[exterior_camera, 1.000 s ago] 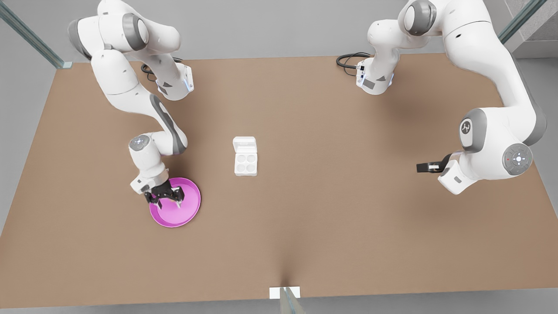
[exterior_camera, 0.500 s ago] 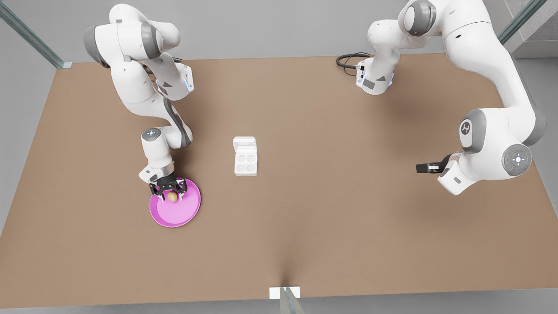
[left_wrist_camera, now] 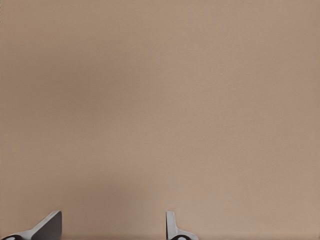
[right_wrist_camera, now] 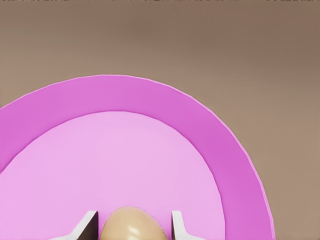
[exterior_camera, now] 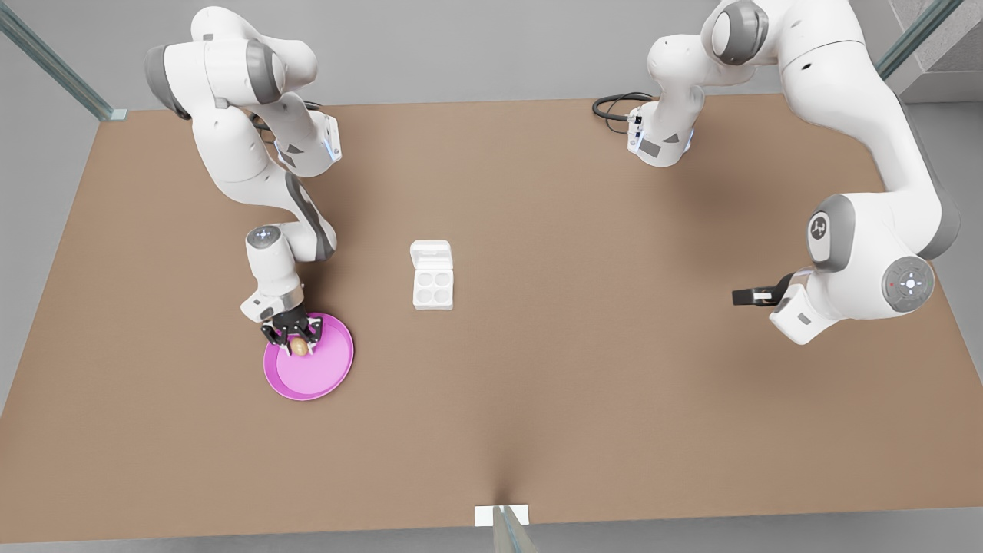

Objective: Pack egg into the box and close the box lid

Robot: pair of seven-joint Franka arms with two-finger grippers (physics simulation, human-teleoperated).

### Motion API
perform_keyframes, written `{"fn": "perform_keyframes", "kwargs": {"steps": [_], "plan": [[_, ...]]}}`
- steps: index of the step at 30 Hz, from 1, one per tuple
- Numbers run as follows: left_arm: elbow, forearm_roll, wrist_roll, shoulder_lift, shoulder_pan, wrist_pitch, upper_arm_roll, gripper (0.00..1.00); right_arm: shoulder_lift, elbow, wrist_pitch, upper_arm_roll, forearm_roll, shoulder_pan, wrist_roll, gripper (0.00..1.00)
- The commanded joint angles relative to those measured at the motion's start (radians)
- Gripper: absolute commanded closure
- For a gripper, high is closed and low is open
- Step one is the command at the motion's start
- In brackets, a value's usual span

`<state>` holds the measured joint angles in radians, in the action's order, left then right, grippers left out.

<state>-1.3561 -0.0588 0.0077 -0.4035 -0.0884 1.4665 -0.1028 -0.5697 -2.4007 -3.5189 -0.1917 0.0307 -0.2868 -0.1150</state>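
A small tan egg [exterior_camera: 299, 347] lies near the middle of a round pink plate [exterior_camera: 326, 376], on the front view's left. My right gripper [exterior_camera: 296, 340] reaches down over it, its two fingers pressed close to the egg's sides. In the right wrist view the egg [right_wrist_camera: 131, 226] sits between the fingertips [right_wrist_camera: 89, 225] over the plate [right_wrist_camera: 150, 92]. The white box [exterior_camera: 432, 289] rests at the table's middle, wells showing, with its lid [exterior_camera: 431, 253] folded open behind. My left gripper [exterior_camera: 743, 296] waits at the front view's right, open [left_wrist_camera: 112, 227] above bare table.
The brown table [exterior_camera: 584, 384] spreads wide around the box and the plate. Both arm bases stand at the far edge, with a black cable [exterior_camera: 610, 104] beside one. A small white marker [exterior_camera: 501, 514] sits at the near edge.
The right arm shifted its pose above the plate, so the egg came into view between the fingers. Those fingers then drew in on it. The left arm stayed nearly still.
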Motion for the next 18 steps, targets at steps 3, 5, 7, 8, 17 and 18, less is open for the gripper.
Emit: {"fn": "perform_keyframes", "kwargs": {"steps": [3, 5, 7, 8, 17, 18], "plan": [[0.002, 0.001, 0.002, 0.0, -0.001, 0.0, 0.0, 0.0, -0.001, -0.002, 0.0, 0.0, 0.002, 0.0, 0.0, 0.38], [0.0, 0.001, 0.0, 0.0, -0.001, 0.0, 0.0, 0.0, -0.001, -0.005, 0.0, 0.0, 0.002, -0.002, 0.0, 0.42], [0.0, -0.001, 0.0, 0.0, -0.001, 0.0, 0.0, 0.0, 0.002, -0.005, 0.0, 0.0, 0.002, -0.002, 0.0, 0.43], [0.0, -0.001, 0.0, 0.0, -0.001, 0.0, 0.0, 0.0, 0.005, -0.005, 0.0, 0.0, 0.002, -0.002, 0.0, 0.43], [0.0, -0.001, 0.0, -0.001, -0.001, 0.0, 0.0, 0.0, -0.001, -0.005, 0.0, 0.0, 0.003, -0.006, 0.0, 0.45], [0.0, -0.001, -0.002, -0.001, -0.001, 0.0, 0.0, 0.0, 0.001, -0.005, 0.002, 0.0, 0.003, -0.006, 0.0, 0.45]]}}
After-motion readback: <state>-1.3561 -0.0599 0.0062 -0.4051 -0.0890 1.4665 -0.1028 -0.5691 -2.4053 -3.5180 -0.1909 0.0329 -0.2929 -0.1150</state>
